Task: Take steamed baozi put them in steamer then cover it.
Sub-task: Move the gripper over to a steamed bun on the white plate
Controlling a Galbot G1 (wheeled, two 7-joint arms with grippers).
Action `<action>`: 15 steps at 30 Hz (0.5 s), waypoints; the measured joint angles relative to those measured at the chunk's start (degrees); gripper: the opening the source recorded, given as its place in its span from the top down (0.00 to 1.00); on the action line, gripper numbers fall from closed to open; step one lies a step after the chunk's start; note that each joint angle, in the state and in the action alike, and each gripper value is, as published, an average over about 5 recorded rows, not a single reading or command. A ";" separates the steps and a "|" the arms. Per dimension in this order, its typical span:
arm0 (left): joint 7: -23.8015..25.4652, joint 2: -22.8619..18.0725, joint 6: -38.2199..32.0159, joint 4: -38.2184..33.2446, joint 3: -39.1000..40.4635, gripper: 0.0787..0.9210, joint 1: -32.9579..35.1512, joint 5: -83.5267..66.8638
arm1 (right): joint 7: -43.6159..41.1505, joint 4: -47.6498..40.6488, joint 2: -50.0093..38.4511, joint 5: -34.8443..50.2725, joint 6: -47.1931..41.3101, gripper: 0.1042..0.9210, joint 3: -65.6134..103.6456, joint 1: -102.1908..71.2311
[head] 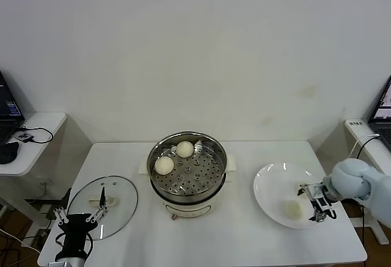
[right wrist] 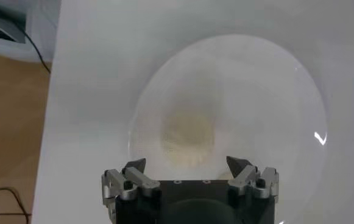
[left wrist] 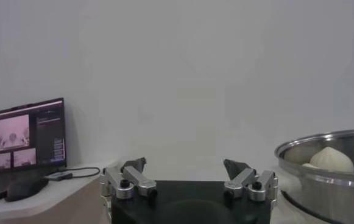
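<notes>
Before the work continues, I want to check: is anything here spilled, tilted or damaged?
Nothing stands out. The steamer stands upright with two baozi on its tray. Two baozi lie on the plate under the open right end effector. The cover lies flat by the open left end effector.

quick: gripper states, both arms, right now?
Left gripper: open, holding nothing, parked by the cover.
Right gripper: open, empty, over the baozi on the plate.

Steamer [left wrist: 329,176] cut by frame edge, plate buns [right wrist: 187,137] blurred
</notes>
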 measured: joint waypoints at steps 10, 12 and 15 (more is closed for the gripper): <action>-0.02 -0.39 0.03 0.14 -0.13 0.12 0.04 0.08 | 0.85 -3.42 2.88 -1.30 -0.08 0.22 1.42 -2.28; -0.03 -0.43 0.03 0.15 -0.16 0.12 0.02 0.09 | 0.92 -3.90 3.35 -1.34 -0.13 0.26 1.56 -2.41; -0.05 -0.48 0.03 0.15 -0.19 0.12 -0.02 0.09 | 0.90 -4.34 3.87 -1.27 -0.26 0.31 1.73 -2.45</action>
